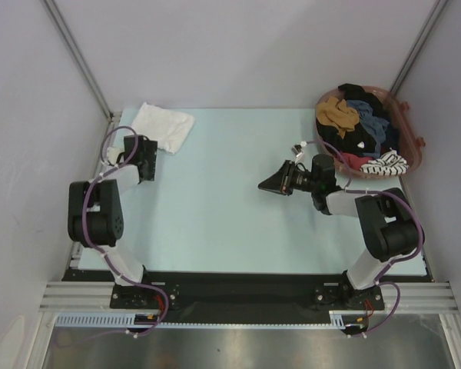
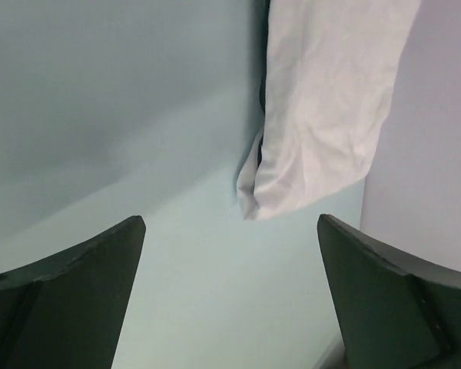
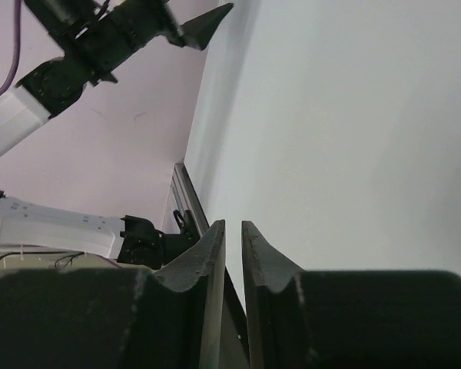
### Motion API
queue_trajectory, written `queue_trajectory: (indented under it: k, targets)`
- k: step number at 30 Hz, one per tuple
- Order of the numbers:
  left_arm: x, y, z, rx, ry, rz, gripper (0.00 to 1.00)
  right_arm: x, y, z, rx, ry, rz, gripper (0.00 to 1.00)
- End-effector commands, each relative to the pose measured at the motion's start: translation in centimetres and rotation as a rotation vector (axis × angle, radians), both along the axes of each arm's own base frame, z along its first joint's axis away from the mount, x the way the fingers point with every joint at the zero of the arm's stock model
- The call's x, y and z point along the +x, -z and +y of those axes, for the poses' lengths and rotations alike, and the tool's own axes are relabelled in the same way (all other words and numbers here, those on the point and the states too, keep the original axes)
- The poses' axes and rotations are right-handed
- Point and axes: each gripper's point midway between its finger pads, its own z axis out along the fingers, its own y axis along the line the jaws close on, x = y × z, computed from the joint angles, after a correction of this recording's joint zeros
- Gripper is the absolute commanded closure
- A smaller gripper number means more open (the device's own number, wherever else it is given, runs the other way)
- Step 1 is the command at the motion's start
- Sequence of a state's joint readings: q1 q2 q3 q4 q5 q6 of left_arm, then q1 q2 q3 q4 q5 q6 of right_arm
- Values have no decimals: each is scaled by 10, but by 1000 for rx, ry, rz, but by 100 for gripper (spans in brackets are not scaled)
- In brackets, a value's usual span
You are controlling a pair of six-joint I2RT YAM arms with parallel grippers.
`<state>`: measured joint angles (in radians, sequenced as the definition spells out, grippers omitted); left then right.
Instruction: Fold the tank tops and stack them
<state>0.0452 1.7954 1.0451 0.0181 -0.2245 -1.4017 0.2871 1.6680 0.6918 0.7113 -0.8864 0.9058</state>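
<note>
The white tank top lies folded at the table's back left corner; in the left wrist view the white tank top sits flat just ahead, with a dark trim edge at its fold. My left gripper hovers right beside its near edge, open, and the left gripper has only bare table between its wide-spread fingers. My right gripper hangs over mid-table pointing left. The right gripper is shut to a thin slit and holds nothing. A grey-blue cloth lies in the basket's jumble.
A brown basket at the back right holds black, mustard, red and striped clothes. Walls and metal posts enclose the pale green table. A small white and black camera is mounted near the right gripper.
</note>
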Motion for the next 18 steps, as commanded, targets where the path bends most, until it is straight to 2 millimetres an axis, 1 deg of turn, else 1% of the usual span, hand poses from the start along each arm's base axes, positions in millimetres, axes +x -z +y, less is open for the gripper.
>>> queue_trajectory:
  k: [1, 2, 3, 4, 5, 6, 7, 8, 9, 10, 11, 12, 13, 14, 15, 16, 17, 18]
  targets:
    - [-31, -26, -18, 107, 286, -6, 0, 6, -21, -9, -55, 40, -148, 80]
    - [-33, -40, -32, 105, 376, -64, 0, 5, -17, -12, -90, 50, -119, 79]
    - [-45, -49, -39, 161, 464, -98, 0, 9, -20, -16, -120, 78, -140, 79]
    - [-51, -58, -47, 173, 520, -135, 0, 9, -33, -19, -142, 89, -200, 79]
    - [-62, -62, -57, 172, 575, -145, 0, 8, -36, -23, -178, 101, -189, 77]
    - [-76, -75, -63, 233, 629, -184, 0, 14, -40, -30, -219, 153, -205, 74]
    - [-90, -75, -74, 261, 677, -167, 0, 8, -50, -37, -263, 168, -233, 72]
    - [-100, -73, -73, 313, 672, -129, 0, 10, -60, -43, -287, 200, -260, 69]
    - [-112, -89, -76, 388, 701, -157, 0, 16, -66, -54, -331, 272, -279, 68]
    - [-125, -89, -88, 413, 747, -143, 0, 8, -74, -63, -365, 299, -284, 67]
    - [-133, -95, -92, 441, 761, -156, 0, 5, -79, -71, -400, 322, -312, 62]
    - [-142, -95, -95, 471, 789, -158, 0, 7, -83, -81, -436, 375, -323, 58]
    - [-151, -111, -99, 500, 800, -212, 0, 1, -81, -88, -467, 389, -309, 51]
    - [-159, -115, -109, 526, 843, -237, 0, -3, -96, -100, -487, 446, -358, 37]
    - [-165, -114, -111, 531, 863, -248, 0, -6, -95, -107, -508, 471, -357, 29]
    - [-171, -125, -113, 543, 869, -294, 0, -12, -94, -114, -532, 494, -351, 23]
    - [-175, -126, -115, 548, 880, -311, 0, -17, -102, -124, -541, 543, -369, 7]
    - [-179, -121, -115, 558, 894, -311, 0, -14, -100, -143, -594, 645, -360, 0]
